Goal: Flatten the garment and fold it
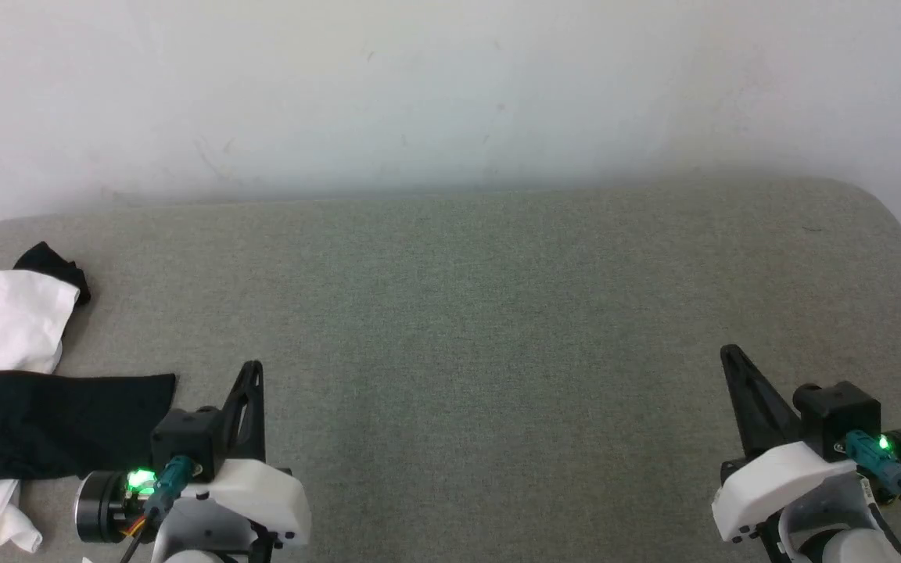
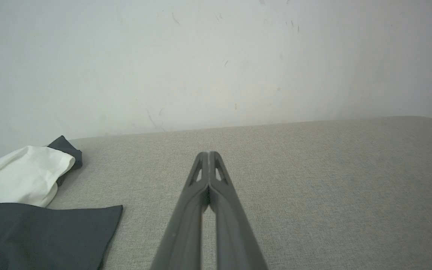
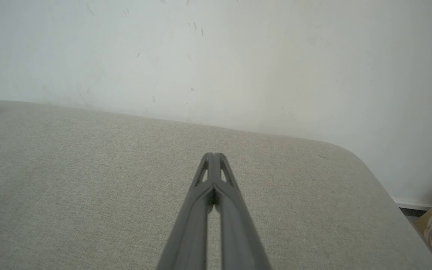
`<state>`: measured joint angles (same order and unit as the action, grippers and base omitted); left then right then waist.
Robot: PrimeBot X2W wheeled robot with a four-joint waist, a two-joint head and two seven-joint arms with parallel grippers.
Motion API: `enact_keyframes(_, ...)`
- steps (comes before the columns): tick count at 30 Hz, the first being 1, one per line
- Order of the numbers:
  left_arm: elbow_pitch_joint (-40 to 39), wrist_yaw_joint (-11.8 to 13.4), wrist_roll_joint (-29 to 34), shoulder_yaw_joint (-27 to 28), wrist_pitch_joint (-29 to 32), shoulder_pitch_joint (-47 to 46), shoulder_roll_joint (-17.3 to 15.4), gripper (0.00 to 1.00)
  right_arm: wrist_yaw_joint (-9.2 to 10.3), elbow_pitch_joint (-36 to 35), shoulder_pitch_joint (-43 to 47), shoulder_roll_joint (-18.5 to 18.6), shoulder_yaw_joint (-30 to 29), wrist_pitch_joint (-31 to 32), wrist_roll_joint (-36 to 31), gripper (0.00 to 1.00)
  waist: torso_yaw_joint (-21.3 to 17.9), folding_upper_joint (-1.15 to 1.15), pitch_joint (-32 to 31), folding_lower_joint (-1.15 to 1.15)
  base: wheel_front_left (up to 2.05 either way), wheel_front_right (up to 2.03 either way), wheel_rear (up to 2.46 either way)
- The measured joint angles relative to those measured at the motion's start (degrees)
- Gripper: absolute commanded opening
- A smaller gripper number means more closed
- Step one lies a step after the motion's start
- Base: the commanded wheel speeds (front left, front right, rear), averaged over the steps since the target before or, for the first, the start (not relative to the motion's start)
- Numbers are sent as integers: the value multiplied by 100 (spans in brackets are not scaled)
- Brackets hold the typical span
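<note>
Head view: my left claw [image 1: 254, 367] and right claw [image 1: 730, 352] sit low by the desk's [image 1: 497, 313] near edge. Each is pinched into one dark blade and holds nothing; parked, I judge, before any reach. The shirt [image 1: 5, 328] lies crumpled at the left edge, white body bunched, a black sleeve flat just beside my left claw.

Left wrist view: my fingertips meet. The shirt [image 2: 17, 176] is limp, smooth cloth on coarse grey weave.

Right wrist view: my right claw [image 3: 213, 154], tips together, points toward the far edge, left of the rounded far right corner, well apart from the shirt.
</note>
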<state>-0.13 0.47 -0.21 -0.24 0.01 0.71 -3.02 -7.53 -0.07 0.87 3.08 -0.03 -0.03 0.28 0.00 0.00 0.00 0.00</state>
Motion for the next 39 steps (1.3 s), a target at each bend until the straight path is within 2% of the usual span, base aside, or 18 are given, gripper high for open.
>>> enact_keyframes(4, 0, 0, 0, 0, 0, 0, 0, 0, 0, 0, 0, 0, 0, 0, 0, 0, 0, 0, 0, 0, 0, 0, 0)
enact_keyframes(5, 0, 1, 0, -2, 0, 1, 0, 100, 0, -1, 2, 1, 0, 0, 0, 100, 0, 0, 0, 0, 0, 0, 0)
enact_keyframes(39, -124, -38, -62, 7, -312, 129, 0, 100, 0, -44, 58, 5, -511, -309, 178, 100, 48, 0, 49, 0, 0, 0, 0)
